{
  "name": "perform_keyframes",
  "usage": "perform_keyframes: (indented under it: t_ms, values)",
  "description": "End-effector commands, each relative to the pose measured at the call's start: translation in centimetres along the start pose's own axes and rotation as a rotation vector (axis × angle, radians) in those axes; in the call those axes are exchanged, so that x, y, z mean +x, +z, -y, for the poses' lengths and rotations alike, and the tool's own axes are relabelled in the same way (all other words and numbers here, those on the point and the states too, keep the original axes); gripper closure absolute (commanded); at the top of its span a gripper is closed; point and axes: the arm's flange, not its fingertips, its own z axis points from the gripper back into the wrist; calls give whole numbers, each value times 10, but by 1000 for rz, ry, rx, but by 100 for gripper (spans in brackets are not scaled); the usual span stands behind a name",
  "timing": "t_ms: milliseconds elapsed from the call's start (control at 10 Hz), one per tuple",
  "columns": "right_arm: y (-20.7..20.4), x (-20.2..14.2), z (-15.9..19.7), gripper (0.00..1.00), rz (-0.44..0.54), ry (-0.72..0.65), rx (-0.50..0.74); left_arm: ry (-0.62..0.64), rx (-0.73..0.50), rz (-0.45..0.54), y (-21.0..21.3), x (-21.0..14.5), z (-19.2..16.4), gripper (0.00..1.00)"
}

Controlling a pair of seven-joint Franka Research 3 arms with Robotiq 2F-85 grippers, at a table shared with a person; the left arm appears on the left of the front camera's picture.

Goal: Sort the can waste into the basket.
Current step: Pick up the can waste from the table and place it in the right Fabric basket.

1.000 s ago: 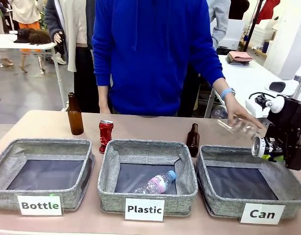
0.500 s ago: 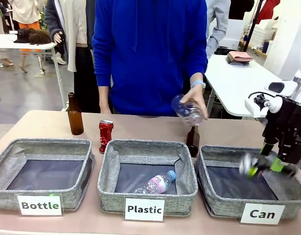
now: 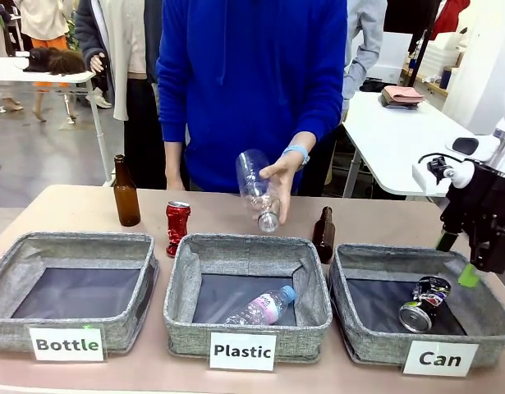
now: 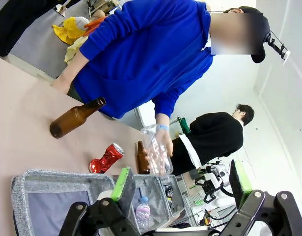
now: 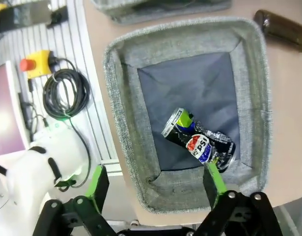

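The dark silvery can (image 3: 424,302) lies on its side inside the grey "Can" basket (image 3: 375,345). In the right wrist view this can (image 5: 200,141) rests on the dark lining of the basket (image 5: 116,98). My right gripper (image 3: 456,258) hangs open just above the basket's right side, holding nothing; its green fingers (image 5: 98,181) are off to the right of the can. The red can (image 3: 177,227) stands upright on the table behind the left corner of the "Plastic" basket, and in the left wrist view the red can (image 4: 106,158) appears beyond my open left gripper (image 4: 180,182).
A person's hand holds a clear plastic bottle (image 3: 256,189) above the "Plastic" basket (image 3: 178,279), where another plastic bottle (image 3: 264,308) lies. Brown glass bottles stand at back left (image 3: 126,193) and between the baskets (image 3: 323,234). The "Bottle" basket (image 3: 6,328) is at left.
The dark can left my right gripper and dropped into the "Can" basket; the jaws now stand open. The person's hand carried the clear bottle leftward to above the "Plastic" basket.
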Motion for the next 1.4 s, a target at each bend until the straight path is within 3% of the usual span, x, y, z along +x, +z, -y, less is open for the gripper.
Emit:
perform_keyframes:
  t_ms: [0,200,300,500,1000,1100,1300]
  values:
    - [4,-3,8,0,115,-105,146,-19,-19,7,0,-1,0,0]
    - [29,-20,19,0,622,-532,240,-19,-19,7,0,-1,0,0]
    - [42,-37,23,0,938,-811,278,-19,-19,7,0,-1,0,0]
    - [48,-66,25,0,1173,-949,519,-19,-19,7,0,-1,0,0]
    - [43,-108,45,0,1361,-1073,654,-19,-19,7,0,-1,0,0]
    - [46,-110,39,0,1033,-929,635,-19,-19,7,0,-1,0,0]
    - [46,-110,39,0,1033,-929,635,-19,-19,7,0,-1,0,0]
